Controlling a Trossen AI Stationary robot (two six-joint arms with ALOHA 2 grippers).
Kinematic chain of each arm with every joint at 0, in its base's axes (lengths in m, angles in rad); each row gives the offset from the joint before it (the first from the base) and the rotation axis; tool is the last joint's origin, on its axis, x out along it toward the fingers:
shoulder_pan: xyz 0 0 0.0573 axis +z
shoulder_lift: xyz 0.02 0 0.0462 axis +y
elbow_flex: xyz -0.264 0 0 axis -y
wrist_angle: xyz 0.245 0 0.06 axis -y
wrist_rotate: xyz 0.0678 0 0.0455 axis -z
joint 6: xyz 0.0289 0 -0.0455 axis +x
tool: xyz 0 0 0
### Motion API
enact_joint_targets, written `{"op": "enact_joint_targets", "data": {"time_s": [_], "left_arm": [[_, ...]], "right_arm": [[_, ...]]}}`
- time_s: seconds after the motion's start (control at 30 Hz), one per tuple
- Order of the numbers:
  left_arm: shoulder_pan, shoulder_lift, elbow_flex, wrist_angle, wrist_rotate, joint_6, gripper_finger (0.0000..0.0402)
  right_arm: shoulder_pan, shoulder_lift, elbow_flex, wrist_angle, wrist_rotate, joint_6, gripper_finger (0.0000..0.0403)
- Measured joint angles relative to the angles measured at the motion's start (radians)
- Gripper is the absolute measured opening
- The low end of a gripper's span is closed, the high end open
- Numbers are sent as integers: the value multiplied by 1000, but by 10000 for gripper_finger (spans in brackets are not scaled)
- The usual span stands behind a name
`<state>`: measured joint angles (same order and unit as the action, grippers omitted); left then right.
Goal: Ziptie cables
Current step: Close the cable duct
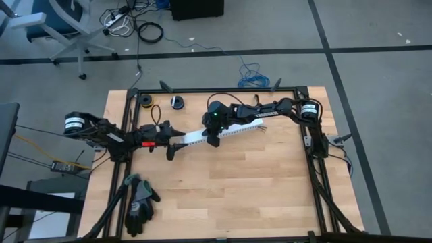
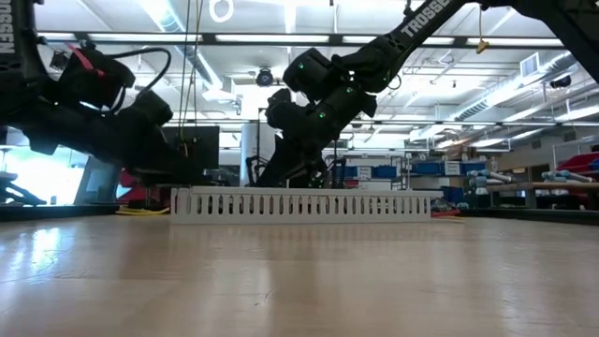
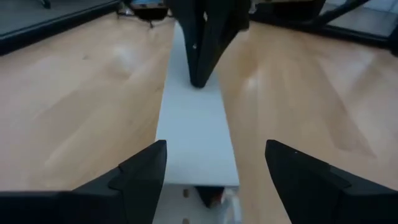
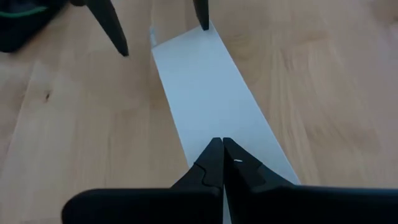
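Two dark arms are seen over the wooden desk (image 1: 223,189), meeting at a long white slotted cable duct (image 1: 226,132) that lies slantwise across the desk's far half. The duct's flat lid is shown in both wrist views, and its row of side slots in the low view. The right end effector (image 4: 222,144) is pressed shut, its tips resting on top of the lid near the duct's middle. The left end effector (image 3: 211,163) is spread wide at the duct's left end, one finger to either side of it and touching neither wall. A pair of dark gloves (image 1: 140,201) is left near the desk's front-left corner, well apart from the work. The coloured cables can be made out only at the duct's ends; they lie inside the duct. For the step in hand, the duct is probably best kept pinned by the right tips while the left fingers are centred squarely before being closed, so that the duct is not skewed.
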<state>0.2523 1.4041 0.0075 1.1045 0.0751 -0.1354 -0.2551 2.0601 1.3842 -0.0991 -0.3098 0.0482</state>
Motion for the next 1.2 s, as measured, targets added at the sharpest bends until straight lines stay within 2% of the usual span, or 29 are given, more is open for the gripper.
{"op": "enact_joint_targets", "data": {"time_s": [0.2,0.33,0.57,0.73,1.0,1.2], "left_arm": [[0,-38,1,-117,-2,5,282],[-1,-38,1,-129,-20,4,282],[-1,-46,0,-142,-136,-1,282],[0,-42,-1,-97,-134,-9,282],[0,-42,11,-58,-133,-3,282],[0,-42,24,-134,-96,-1,282]], "right_arm": [[-3,0,0,-21,-1,2,0],[-3,0,0,-31,0,2,0],[-24,-8,5,-130,30,-16,0],[-46,-18,6,-212,29,-17,0],[-46,-90,1,-425,101,-53,0],[-40,-148,-5,-473,129,-80,0]]}}
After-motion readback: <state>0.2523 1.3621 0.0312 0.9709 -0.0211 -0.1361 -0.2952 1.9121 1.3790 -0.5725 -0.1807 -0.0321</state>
